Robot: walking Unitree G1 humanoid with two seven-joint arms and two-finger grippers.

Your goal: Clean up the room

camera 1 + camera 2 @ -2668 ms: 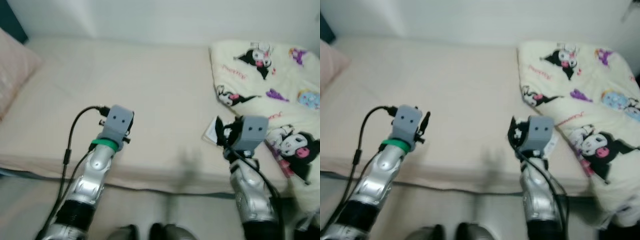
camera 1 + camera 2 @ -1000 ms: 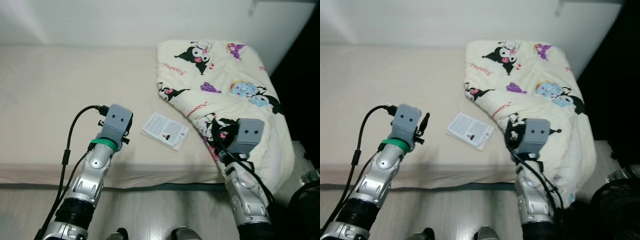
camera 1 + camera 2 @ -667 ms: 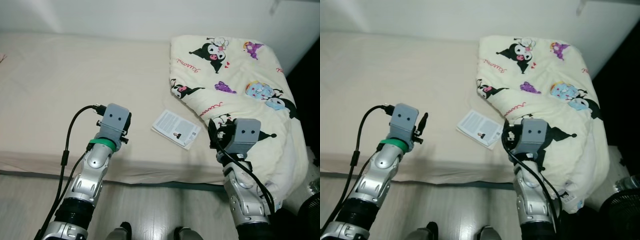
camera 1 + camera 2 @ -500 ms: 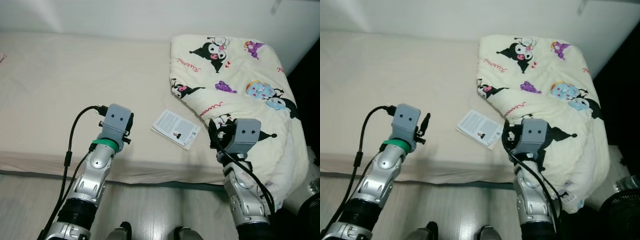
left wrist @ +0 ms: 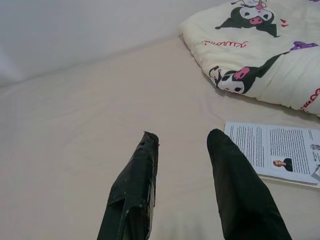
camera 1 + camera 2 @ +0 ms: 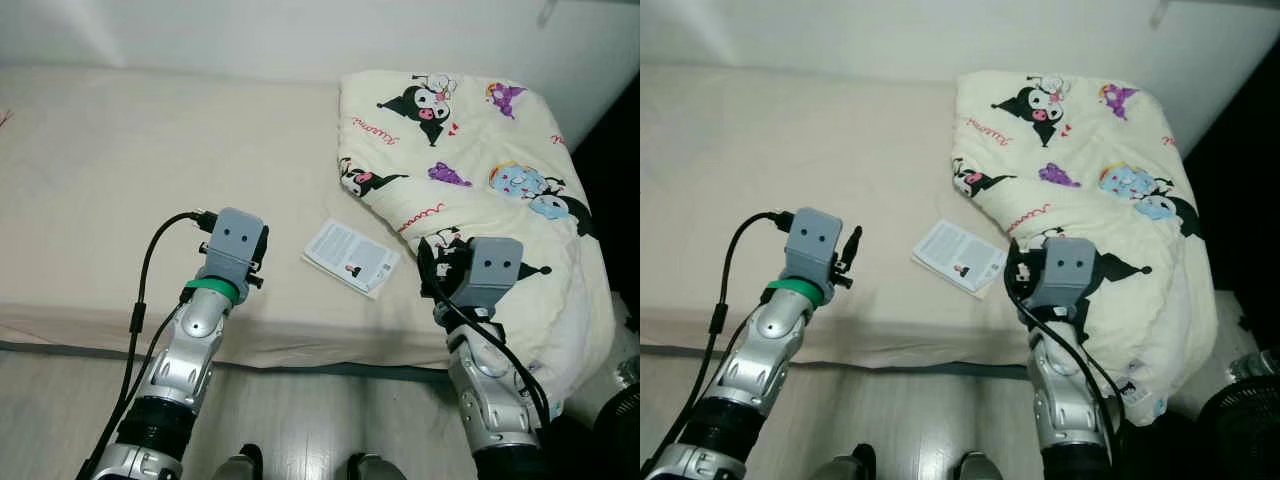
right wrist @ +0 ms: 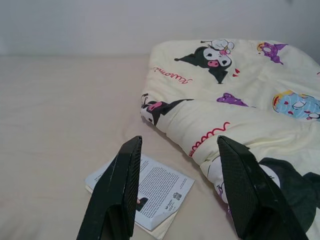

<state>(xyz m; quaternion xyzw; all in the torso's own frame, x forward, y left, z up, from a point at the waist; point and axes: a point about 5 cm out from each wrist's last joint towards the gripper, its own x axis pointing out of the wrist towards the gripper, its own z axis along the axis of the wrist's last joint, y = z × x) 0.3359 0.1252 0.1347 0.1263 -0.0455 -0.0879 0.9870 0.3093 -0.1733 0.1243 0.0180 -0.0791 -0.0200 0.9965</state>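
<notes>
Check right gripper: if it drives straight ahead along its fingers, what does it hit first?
Likely the cartoon-print comforter on the bed. The right gripper is open; depth is unclear.

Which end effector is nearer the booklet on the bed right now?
Right. The right end effector hovers open just above the booklet, by its edge next to the quilt. The left end effector, also open, sits farther off on the booklet's other side.
</notes>
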